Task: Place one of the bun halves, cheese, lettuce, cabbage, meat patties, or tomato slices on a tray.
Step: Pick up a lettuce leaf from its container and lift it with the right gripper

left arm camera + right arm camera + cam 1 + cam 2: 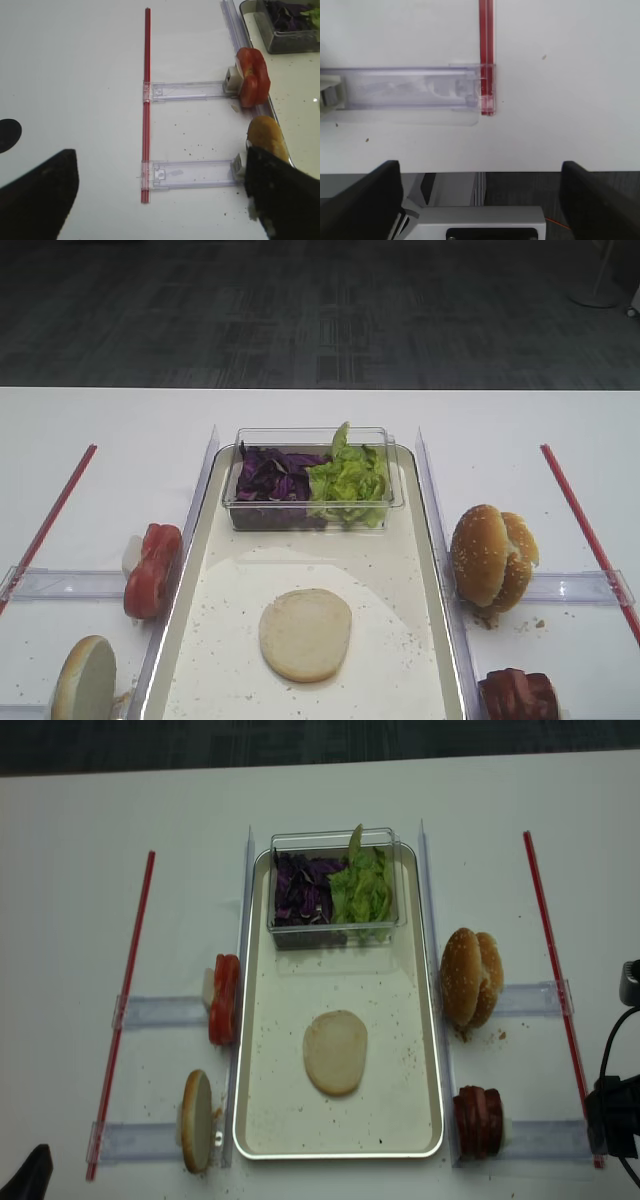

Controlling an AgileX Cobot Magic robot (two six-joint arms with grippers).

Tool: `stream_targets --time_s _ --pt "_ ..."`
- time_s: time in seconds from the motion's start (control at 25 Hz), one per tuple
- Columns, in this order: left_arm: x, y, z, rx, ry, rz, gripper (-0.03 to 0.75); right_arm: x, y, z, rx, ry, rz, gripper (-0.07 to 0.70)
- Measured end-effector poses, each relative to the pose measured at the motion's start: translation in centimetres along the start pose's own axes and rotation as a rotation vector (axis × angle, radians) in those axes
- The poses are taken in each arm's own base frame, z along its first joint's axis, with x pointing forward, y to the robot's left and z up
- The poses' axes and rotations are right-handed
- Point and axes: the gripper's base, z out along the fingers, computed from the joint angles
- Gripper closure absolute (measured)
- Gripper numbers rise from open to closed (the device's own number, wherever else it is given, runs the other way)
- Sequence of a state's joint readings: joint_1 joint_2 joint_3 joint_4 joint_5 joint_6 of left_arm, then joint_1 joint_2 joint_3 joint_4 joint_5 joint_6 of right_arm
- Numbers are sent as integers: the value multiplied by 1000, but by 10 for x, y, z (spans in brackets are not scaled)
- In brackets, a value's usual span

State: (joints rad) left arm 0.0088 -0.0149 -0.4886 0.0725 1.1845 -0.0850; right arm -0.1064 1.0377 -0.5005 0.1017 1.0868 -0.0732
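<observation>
A pale flat bun half (pixel 305 634) lies on the silver-rimmed tray (pixel 438 570). At the tray's far end, a clear tub holds purple cabbage (pixel 272 477) and green lettuce (pixel 348 478). Tomato slices (pixel 152 570) and a bun half (pixel 84 678) stand on edge left of the tray. Sesame bun halves (pixel 492 556) and meat patties (pixel 518 695) stand to its right. No cheese is in view. My left gripper (pixel 160 200) hovers open over the table left of the tomato slices (pixel 252 77). My right gripper (pixel 480 200) is open and empty over the table's near edge.
Red strips (pixel 122 1020) (pixel 552 950) run along both sides, with clear plastic rails (pixel 160 1012) (pixel 530 998) reaching from them toward the tray. Crumbs speckle the tray floor and table. A dark part of the right arm (pixel 610 1115) shows at the near right.
</observation>
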Motion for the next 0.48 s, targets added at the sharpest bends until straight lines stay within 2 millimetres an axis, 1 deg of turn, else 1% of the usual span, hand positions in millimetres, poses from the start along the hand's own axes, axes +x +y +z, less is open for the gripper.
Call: stream_targets --time_s 0.12,0.24,0.4,0.48 --pt "0 0 0 0 0 0 97 -15 0 -4 0 9 5 -17" --pt "0 0 0 0 0 0 97 -39 0 -7 -6 27 12 -17" --pt "0 0 0 0 0 0 97 -84 0 -9 -17 29 21 -17" --pt "0 0 0 0 0 0 97 -112 -1 -9 -17 26 21 -17"
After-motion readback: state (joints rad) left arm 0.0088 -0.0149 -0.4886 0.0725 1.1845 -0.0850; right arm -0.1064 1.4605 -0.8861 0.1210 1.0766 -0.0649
